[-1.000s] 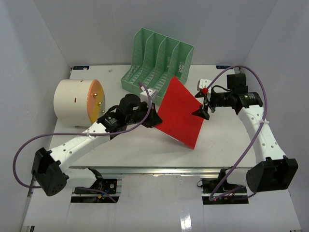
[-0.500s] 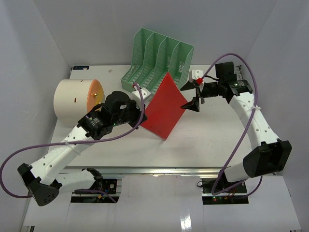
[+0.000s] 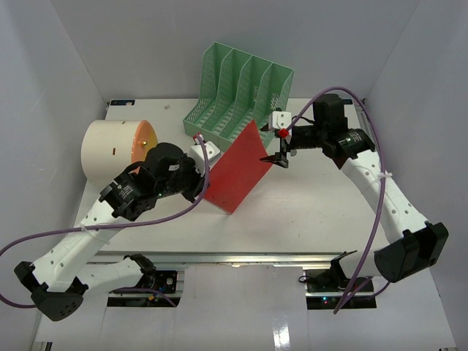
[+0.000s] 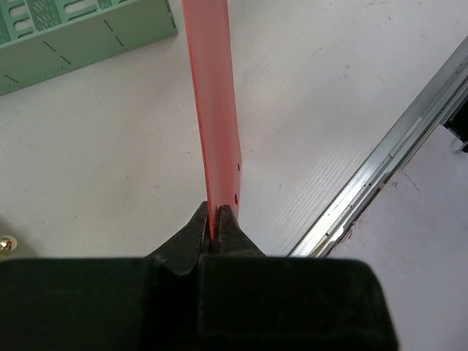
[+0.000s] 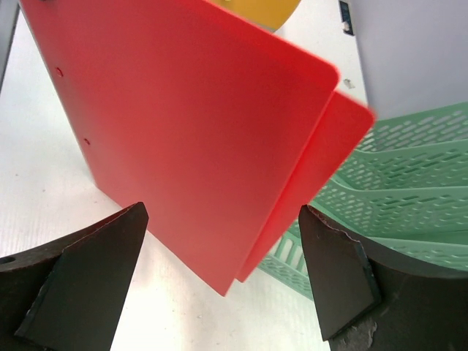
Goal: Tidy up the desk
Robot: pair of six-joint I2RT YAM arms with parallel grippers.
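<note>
Your left gripper (image 4: 212,219) is clamped on one edge of the red folder (image 3: 235,167), holding it on edge over the desk (image 3: 322,212), just in front of the green file sorter (image 3: 238,91). Your right gripper (image 3: 282,148) is spread wide, facing the folder's upper corner.

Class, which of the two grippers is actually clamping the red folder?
The left gripper, shut on the red folder; the right gripper stands open.
</note>
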